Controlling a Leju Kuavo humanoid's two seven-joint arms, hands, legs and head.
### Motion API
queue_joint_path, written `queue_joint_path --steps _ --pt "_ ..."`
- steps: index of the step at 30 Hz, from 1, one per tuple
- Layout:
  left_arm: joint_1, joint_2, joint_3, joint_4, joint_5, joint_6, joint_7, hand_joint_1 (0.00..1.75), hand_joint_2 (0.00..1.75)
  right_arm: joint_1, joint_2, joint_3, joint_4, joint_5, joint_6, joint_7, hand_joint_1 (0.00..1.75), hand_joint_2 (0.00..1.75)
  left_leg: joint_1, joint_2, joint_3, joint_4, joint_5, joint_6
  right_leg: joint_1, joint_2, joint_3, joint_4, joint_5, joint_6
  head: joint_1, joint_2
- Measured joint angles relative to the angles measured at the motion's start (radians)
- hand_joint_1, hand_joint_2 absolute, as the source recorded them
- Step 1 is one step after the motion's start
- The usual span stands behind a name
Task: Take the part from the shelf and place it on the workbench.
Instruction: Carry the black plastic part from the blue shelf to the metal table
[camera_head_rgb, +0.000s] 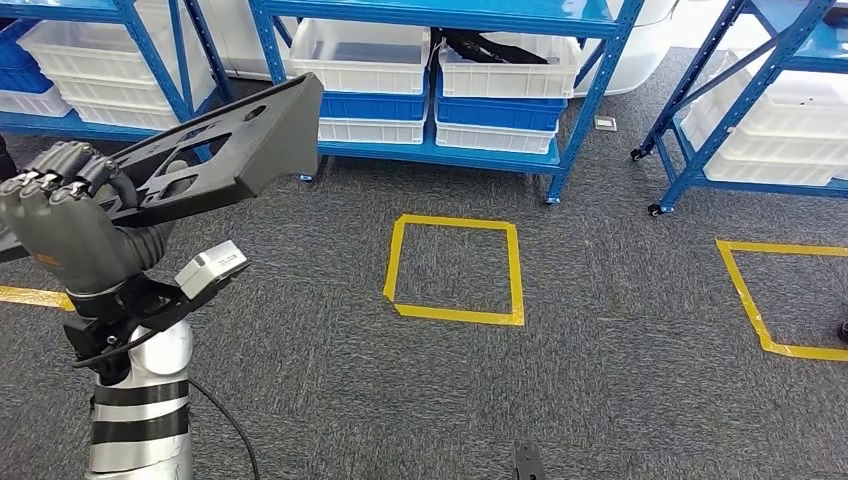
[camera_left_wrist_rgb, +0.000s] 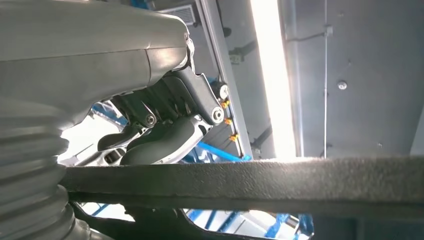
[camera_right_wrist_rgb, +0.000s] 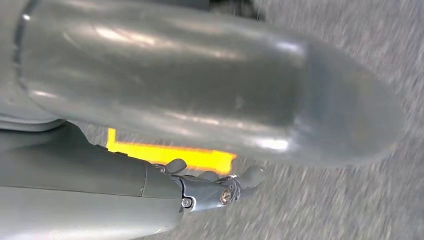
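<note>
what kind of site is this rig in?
Likely a warehouse or factory-style test floor: blue steel shelving stacked with white and blue bins, grey carpet marked with a yellow tape square. The left hand holds a flat black part.

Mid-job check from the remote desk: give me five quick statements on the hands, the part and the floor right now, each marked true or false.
1. The left hand holds the black part raised above the carpet. True.
2. The part lies on a workbench. False: it is in the left hand, held in the air.
3. A yellow tape square is marked on the grey carpet in front of the blue shelf. True.
4. The right hand carries a white bin. False: it holds nothing, hanging over the carpet with its fingers curled.
5. The shelf bins are all red. False: the bins are white and blue.
</note>
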Motion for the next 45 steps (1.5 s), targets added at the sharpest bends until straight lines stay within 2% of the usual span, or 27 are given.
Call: queue_joint_path --steps 2,4,6,8,10,11,13,14,15,16,18,19,20,22,24,26,27,29,30,32,34,36,37,39,40,42,45 --pt "0.001 0.0 0.001 -0.003 0.0 0.0 -0.006 1.75 1.75 0.002 -0.002 0.002 0.0 0.002 -0.05 -0.001 0.0 0.0 0.001 0.003 -0.028 -0.002 0.026 0.017 -0.002 0.0 -0.035 0.084 -0.08 -0.008 0.002 0.0" --pt "0.003 0.0 0.002 -0.005 0.0 0.0 -0.01 1.75 1.75 0.001 -0.004 0.004 0.0 0.003 -0.068 -0.002 0.0 0.0 0.0 0.004 -0.063 -0.002 0.052 0.023 -0.002 0.0 -0.067 0.216 -0.158 -0.011 0.004 0.0" --pt "0.007 0.0 0.004 -0.005 0.001 0.0 -0.013 1.75 1.75 0.0 -0.007 0.006 0.0 0.003 -0.072 -0.002 0.0 0.0 -0.001 0.004 -0.1 -0.001 0.08 0.021 -0.002 0.0 -0.059 0.287 -0.165 0.002 0.004 0.0" --pt "0.011 0.0 0.007 -0.006 0.003 0.0 -0.014 1.75 1.75 -0.002 -0.009 0.009 0.0 0.003 -0.073 -0.002 0.0 0.0 -0.001 0.004 -0.133 -0.001 0.108 0.017 -0.001 0.0 0.016 0.229 -0.128 0.015 0.004 0.0" --pt "0.013 0.0 0.009 -0.007 0.006 0.0 -0.015 1.75 1.75 -0.007 -0.011 0.01 0.0 0.004 -0.072 -0.003 0.0 0.0 -0.002 0.005 -0.154 0.0 0.133 0.008 0.005 0.0 0.142 0.074 -0.136 0.004 0.003 0.0" --pt "0.013 0.001 0.01 -0.009 0.008 0.0 -0.016 1.75 1.75 -0.01 -0.012 0.01 0.0 0.005 -0.071 -0.003 0.0 0.0 -0.002 0.006 -0.158 -0.002 0.146 0.002 0.009 0.0 0.185 0.011 -0.15 -0.004 0.003 0.0" --pt "0.014 0.001 0.01 -0.011 0.009 0.0 -0.018 1.75 1.75 -0.012 -0.013 0.011 0.0 0.006 -0.063 -0.004 0.0 0.0 0.0 0.011 -0.158 -0.015 0.172 -0.013 0.017 0.001 0.208 -0.043 -0.161 -0.019 0.005 0.0" --pt "0.014 0.001 0.01 -0.011 0.009 0.0 -0.019 1.75 1.75 -0.012 -0.013 0.011 0.0 0.006 -0.058 -0.003 0.0 0.0 0.002 0.011 -0.158 -0.021 0.18 -0.02 0.013 0.001 0.199 -0.045 -0.15 -0.026 0.006 0.0" --pt "0.013 0.0 0.01 -0.011 0.009 0.0 -0.02 1.75 1.75 -0.011 -0.012 0.012 0.0 0.006 -0.053 -0.002 0.0 0.44 0.004 0.011 -0.163 -0.017 0.17 -0.025 0.009 0.001 0.194 -0.048 -0.137 -0.034 0.006 0.0" --pt "0.013 0.0 0.01 -0.011 0.01 0.0 -0.021 1.75 1.75 -0.01 -0.012 0.014 0.0 0.006 -0.048 0.0 0.0 0.87 0.005 0.009 -0.171 0.004 0.136 -0.03 0.004 0.0 0.186 -0.052 -0.123 -0.044 0.003 0.0" --pt "0.013 0.0 0.01 -0.01 0.011 0.0 -0.023 1.75 1.75 -0.009 -0.01 0.017 0.0 0.006 -0.04 0.002 0.0 1.75 0.007 0.006 -0.196 0.108 0.025 -0.036 0.002 -0.002 0.163 -0.052 -0.094 -0.056 -0.002 0.0" --pt "0.014 0.0 0.01 -0.01 0.012 0.0 -0.023 1.75 1.75 -0.009 -0.009 0.019 0.0 0.006 -0.038 0.002 0.0 1.75 0.008 0.006 -0.207 0.177 -0.02 -0.04 0.002 -0.003 0.147 -0.051 -0.081 -0.059 -0.004 0.0" --pt "0.015 0.001 0.01 -0.01 0.012 0.0 -0.024 1.75 1.75 -0.009 -0.009 0.019 0.0 0.006 -0.036 0.003 0.0 1.75 0.009 0.005 -0.211 0.235 -0.039 -0.044 0.003 -0.003 0.131 -0.049 -0.068 -0.058 -0.005 0.0" --pt "0.016 0.001 0.011 -0.009 0.012 0.0 -0.025 1.75 1.75 -0.007 -0.008 0.02 0.0 0.006 -0.035 0.004 0.0 1.75 0.014 0.005 -0.18 0.269 -0.014 -0.05 0.002 -0.003 0.097 -0.043 -0.048 -0.051 -0.005 0.0" --pt "0.014 0.0 0.011 -0.009 0.012 0.0 -0.026 1.75 1.75 -0.005 -0.008 0.022 0.0 0.006 -0.033 0.005 0.0 1.75 0.021 0.005 -0.085 0.172 0.012 -0.056 0.001 -0.002 0.067 -0.03 -0.033 -0.041 -0.005 0.0" --pt "0.012 0.0 0.01 -0.01 0.013 0.0 -0.027 1.75 1.75 -0.005 -0.009 0.024 0.0 0.006 -0.032 0.005 0.0 1.75 0.021 -0.001 0.0 0.053 -0.011 -0.055 0.004 -0.002 0.045 -0.014 -0.021 -0.029 -0.005 0.0" --pt "0.011 -0.001 0.01 -0.01 0.013 0.0 -0.028 1.75 1.75 -0.005 -0.01 0.025 0.0 0.006 -0.031 0.006 0.0 1.75 0.017 -0.003 0.015 0.023 -0.025 -0.051 0.005 -0.001 0.037 -0.011 -0.015 -0.021 -0.004 0.0" --pt "0.011 -0.002 0.01 -0.009 0.014 0.0 -0.03 1.75 1.75 -0.002 -0.011 0.025 0.0 0.005 -0.027 0.008 0.0 1.75 0.01 -0.002 0.005 0.011 -0.015 -0.028 0.003 -0.001 0.026 -0.011 0.0 -0.005 -0.002 0.0" --pt "0.01 -0.003 0.01 -0.008 0.014 0.0 -0.031 1.75 1.75 0.0 -0.011 0.026 0.0 0.005 -0.025 0.01 0.0 1.75 0.008 -0.001 -0.005 0.01 -0.004 -0.015 0.001 -0.001 0.016 -0.005 -0.005 0.0 -0.002 0.0" --pt "0.006 -0.006 0.009 -0.007 0.014 0.0 -0.032 1.75 1.75 0.004 -0.011 0.026 0.0 0.004 -0.023 0.012 0.0 1.75 0.008 0.003 -0.031 0.007 0.021 0.007 -0.002 0.0 -0.017 0.052 -0.063 -0.003 0.002 0.0" --pt "0.005 -0.008 0.009 -0.005 0.014 0.0 -0.035 1.75 1.75 0.005 -0.011 0.027 0.0 0.004 -0.021 0.013 0.0 1.75 0.005 0.004 -0.063 0.007 0.045 0.016 -0.002 0.0 -0.057 0.178 -0.15 -0.01 0.006 0.0" --pt "0.005 -0.009 0.01 -0.004 0.015 0.0 -0.039 1.75 1.75 0.005 -0.01 0.027 0.0 0.003 -0.02 0.013 0.0 1.75 0.004 0.005 -0.098 0.008 0.071 0.015 -0.002 0.0 -0.068 0.279 -0.183 -0.001 0.007 0.0" --pt "0.005 -0.009 0.01 -0.003 0.016 0.0 -0.043 1.75 1.75 0.005 -0.01 0.027 0.0 0.003 -0.02 0.013 0.0 1.75 0.004 0.005 -0.115 0.008 0.084 0.013 -0.002 0.0 -0.051 0.287 -0.172 0.008 0.007 0.0" --pt "0.005 -0.01 0.01 -0.002 0.019 0.0 -0.048 1.75 1.75 0.003 -0.01 0.027 0.0 0.002 -0.019 0.013 0.0 1.75 0.004 0.005 -0.144 0.009 0.108 0.007 -0.002 0.0 0.036 0.199 -0.135 0.019 0.007 0.0" --pt "0.005 -0.011 0.011 -0.002 0.02 0.0 -0.051 1.75 1.75 0.001 -0.011 0.027 0.0 0.001 -0.019 0.013 0.0 1.75 0.003 0.005 -0.155 0.009 0.119 0.002 0.001 -0.001 0.1 0.118 -0.137 0.015 0.007 0.0" --pt "0.004 -0.012 0.012 -0.003 0.021 0.0 -0.054 1.75 1.75 -0.003 -0.012 0.028 0.0 0.0 -0.019 0.012 0.0 1.75 0.003 0.006 -0.164 0.007 0.138 -0.011 0.007 0.0 0.177 0.003 -0.157 -0.004 0.005 0.0" --pt "0.004 -0.016 0.013 -0.002 0.022 0.0 -0.058 1.75 1.75 -0.003 -0.012 0.028 0.0 -0.002 -0.019 0.012 0.0 1.75 0.007 0.009 -0.16 -0.008 0.162 -0.033 0.008 0.001 0.179 -0.026 -0.15 -0.031 0.005 0.0"
